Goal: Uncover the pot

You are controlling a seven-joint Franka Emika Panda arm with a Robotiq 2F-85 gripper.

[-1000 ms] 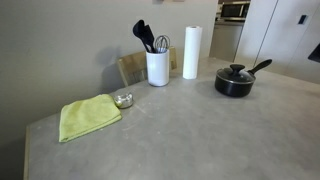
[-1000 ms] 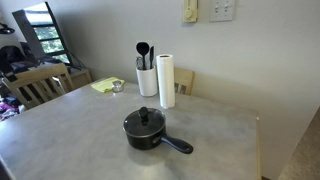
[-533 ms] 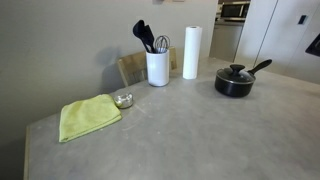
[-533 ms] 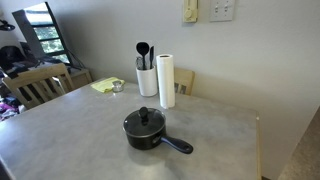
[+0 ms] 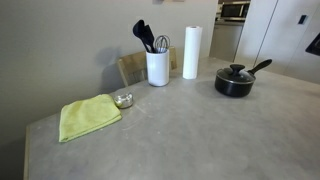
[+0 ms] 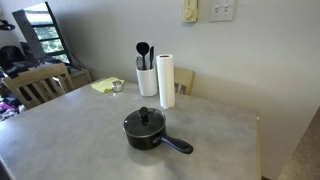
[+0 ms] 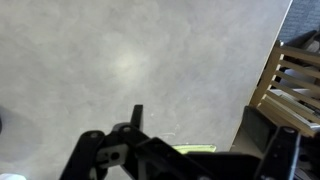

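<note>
Nearby, paper towel roll (image 6: 166, 80) and utensil holder (image 6: 147, 81) near lidded pot (image 6: 145, 131); end effector (image 7: 212, 140) spread wide, empty.

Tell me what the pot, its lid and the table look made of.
Pot: matte black all over, likely coated metal, though the finish hides it. Lid: dark over the black pot, probably see-through glass with a metal rim. Table: mottled grey with a soft sheen, laminate or stone-look; cannot tell which.
</note>
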